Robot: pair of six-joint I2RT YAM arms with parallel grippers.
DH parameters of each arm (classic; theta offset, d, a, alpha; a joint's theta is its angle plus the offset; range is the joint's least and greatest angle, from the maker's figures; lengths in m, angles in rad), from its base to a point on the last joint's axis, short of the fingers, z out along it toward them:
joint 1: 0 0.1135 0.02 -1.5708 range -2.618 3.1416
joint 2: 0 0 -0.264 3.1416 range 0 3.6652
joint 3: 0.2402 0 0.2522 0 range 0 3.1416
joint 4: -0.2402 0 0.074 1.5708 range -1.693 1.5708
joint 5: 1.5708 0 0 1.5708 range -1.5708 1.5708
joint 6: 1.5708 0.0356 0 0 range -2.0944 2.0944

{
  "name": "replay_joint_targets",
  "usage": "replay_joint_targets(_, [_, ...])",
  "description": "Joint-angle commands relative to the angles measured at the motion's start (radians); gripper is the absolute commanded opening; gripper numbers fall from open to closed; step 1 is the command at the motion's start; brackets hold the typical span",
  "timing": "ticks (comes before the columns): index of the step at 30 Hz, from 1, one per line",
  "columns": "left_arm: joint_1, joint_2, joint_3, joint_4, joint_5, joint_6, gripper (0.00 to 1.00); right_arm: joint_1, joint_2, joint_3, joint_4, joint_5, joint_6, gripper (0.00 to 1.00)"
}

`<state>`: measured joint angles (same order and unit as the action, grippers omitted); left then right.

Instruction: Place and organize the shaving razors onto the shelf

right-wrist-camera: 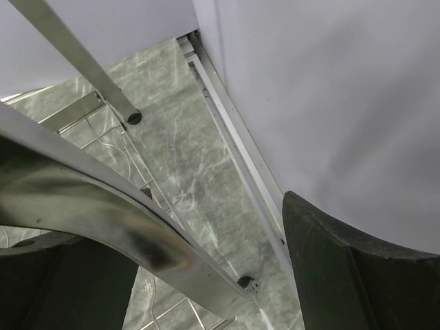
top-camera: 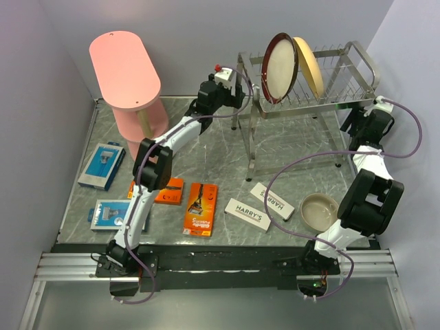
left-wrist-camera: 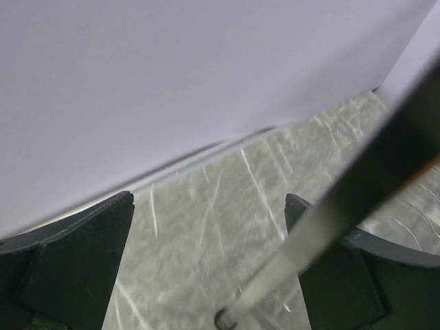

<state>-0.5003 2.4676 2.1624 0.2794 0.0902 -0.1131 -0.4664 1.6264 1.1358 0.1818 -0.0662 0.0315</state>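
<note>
The six flat, carded and boxed shaving razors (top-camera: 201,209) are lying on the grey marble table (top-camera: 220,148), well behind the pincers, towards the arm bases. The pink oval-topped shelf (top-camera: 127,69) is standing to the left of the left pincer (left-wrist-camera: 207,206). That one and the right pincer (top-camera: 370,124) are hanging spread apart and empty, so picking is apparently not yet starting. Next, one pincer needs to reach back to a pack.

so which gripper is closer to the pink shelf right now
Left. The left gripper hovers between the shelf and the dish rack's left end; the right gripper is at the rack's right end, far across the table.
</note>
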Motion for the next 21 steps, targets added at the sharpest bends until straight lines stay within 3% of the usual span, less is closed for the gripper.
replay_joint_targets(1, [0.028,0.117,0.222,0.077,-0.027,0.048,0.98,-0.049,-0.030,-0.013,0.007,0.105,-0.016,0.82])
replay_joint_targets(4, [0.020,0.206,0.330,0.110,-0.059,0.126,0.99,-0.051,-0.030,-0.018,0.001,0.106,-0.022,0.82])
replay_joint_targets(17, [0.057,0.405,0.427,0.475,-0.020,0.335,0.97,-0.049,-0.026,-0.016,-0.019,0.069,-0.025,0.83])
replay_joint_targets(19, [0.060,0.360,0.323,0.523,-0.011,0.357,0.97,-0.049,-0.030,-0.010,-0.030,0.031,-0.024,0.84])
replay_joint_targets(20, [0.060,0.261,0.239,0.547,-0.006,0.369,0.97,-0.049,-0.034,-0.002,-0.036,0.013,-0.025,0.85])
replay_joint_targets(21, [0.060,0.204,0.041,0.619,0.020,0.384,0.96,-0.049,-0.043,-0.002,-0.044,-0.036,-0.024,0.86])
